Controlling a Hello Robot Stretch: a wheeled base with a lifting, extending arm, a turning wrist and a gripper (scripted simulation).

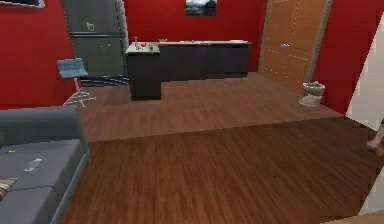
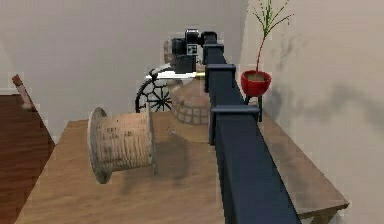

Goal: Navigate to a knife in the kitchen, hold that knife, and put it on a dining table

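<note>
From my end the gripper (image 2: 165, 78) is out over the wooden table (image 2: 70, 170), in front of a pale round jar (image 2: 190, 115) beside a wooden spool (image 2: 120, 143), with a thin pale strip (image 2: 178, 73) at its fingers, and I honestly can't tell if that's the knife or if it's holding anything.

Sofa (image 1: 35, 150) cut by forward view's edges, countertop items (image 1: 138, 46) too small to tell, end effector (image 2: 158, 80) tip lost against vessel (image 2: 183, 118)

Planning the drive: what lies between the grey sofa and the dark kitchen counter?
Between the sofa and the counter lies bare wood floor, in the forward view; a blue stool stands left of it.
</note>
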